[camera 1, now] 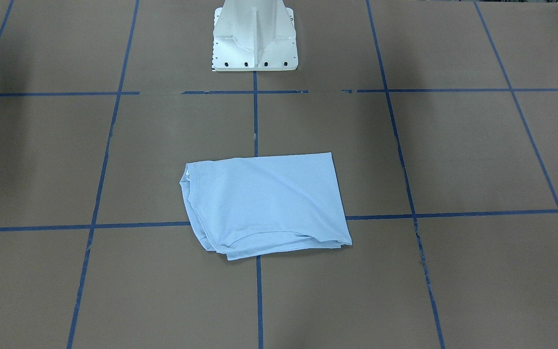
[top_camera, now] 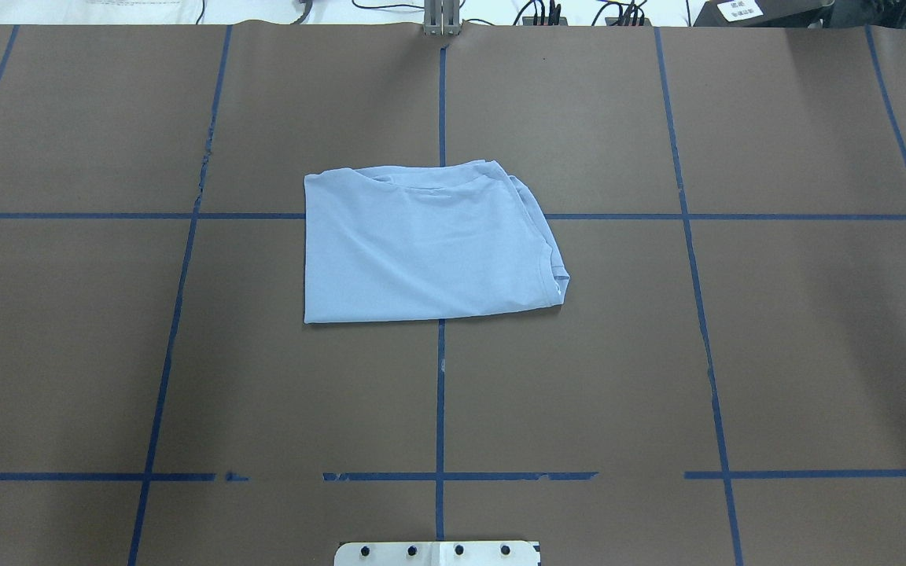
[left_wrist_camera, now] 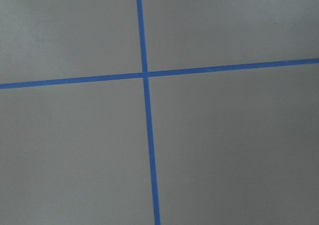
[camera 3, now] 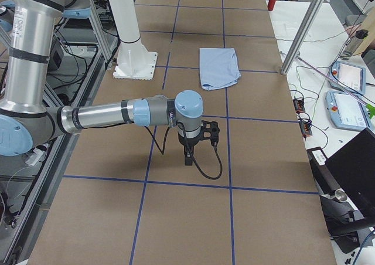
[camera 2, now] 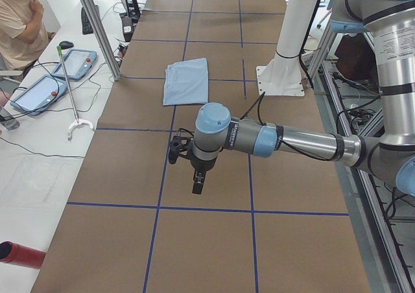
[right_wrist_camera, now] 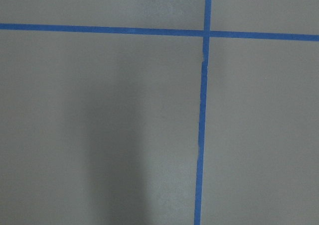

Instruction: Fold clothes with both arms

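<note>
The light blue T-shirt (camera 1: 264, 203) lies folded into a rough rectangle at the table's middle, with no print or label showing. It also shows in the overhead view (top_camera: 421, 244) and both side views (camera 2: 186, 80) (camera 3: 218, 67). My left gripper (camera 2: 198, 184) hangs over bare brown table far to the left of the shirt. My right gripper (camera 3: 187, 157) hangs over bare table far to its right. Both show only in the side views, so I cannot tell whether they are open or shut. Both wrist views show only brown table and blue tape lines.
The white pedestal base (camera 1: 255, 39) stands behind the shirt. Blue tape lines (top_camera: 440, 393) grid the brown table. A seated operator (camera 2: 16, 27), tablets (camera 2: 74, 63), a hooked pole (camera 2: 71, 105) and metal frame posts (camera 2: 97, 27) are along the far side.
</note>
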Robot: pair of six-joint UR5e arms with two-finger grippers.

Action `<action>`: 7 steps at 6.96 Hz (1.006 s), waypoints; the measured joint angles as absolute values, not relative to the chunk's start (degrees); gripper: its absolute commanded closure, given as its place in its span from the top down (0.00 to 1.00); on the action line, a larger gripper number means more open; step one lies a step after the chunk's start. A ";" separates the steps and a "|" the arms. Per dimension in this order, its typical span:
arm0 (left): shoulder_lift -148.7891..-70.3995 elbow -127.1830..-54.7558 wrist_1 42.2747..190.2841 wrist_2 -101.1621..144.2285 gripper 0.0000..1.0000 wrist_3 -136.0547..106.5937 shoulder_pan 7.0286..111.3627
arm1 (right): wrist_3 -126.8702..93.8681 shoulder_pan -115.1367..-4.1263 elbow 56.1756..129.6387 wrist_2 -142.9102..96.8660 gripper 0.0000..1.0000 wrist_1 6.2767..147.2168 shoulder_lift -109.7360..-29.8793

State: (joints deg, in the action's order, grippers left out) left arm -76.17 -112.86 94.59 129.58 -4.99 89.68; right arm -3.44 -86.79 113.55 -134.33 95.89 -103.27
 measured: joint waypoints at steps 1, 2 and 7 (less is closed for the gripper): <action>-76.43 -112.83 93.56 128.08 1.00 -4.85 89.58 | -3.43 -86.73 113.58 -134.13 1.00 95.89 -103.27; -76.64 -112.19 92.61 126.66 1.00 -3.06 89.47 | -3.43 -86.70 113.58 -134.07 1.00 95.89 -103.27; -79.70 -108.30 82.42 126.79 1.00 5.29 89.77 | -3.43 -86.37 113.43 -134.03 1.00 95.89 -103.38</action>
State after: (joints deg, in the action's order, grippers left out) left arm -79.70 -108.30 82.42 126.79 5.29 89.77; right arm -3.43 -86.37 113.43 -134.03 95.89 -103.38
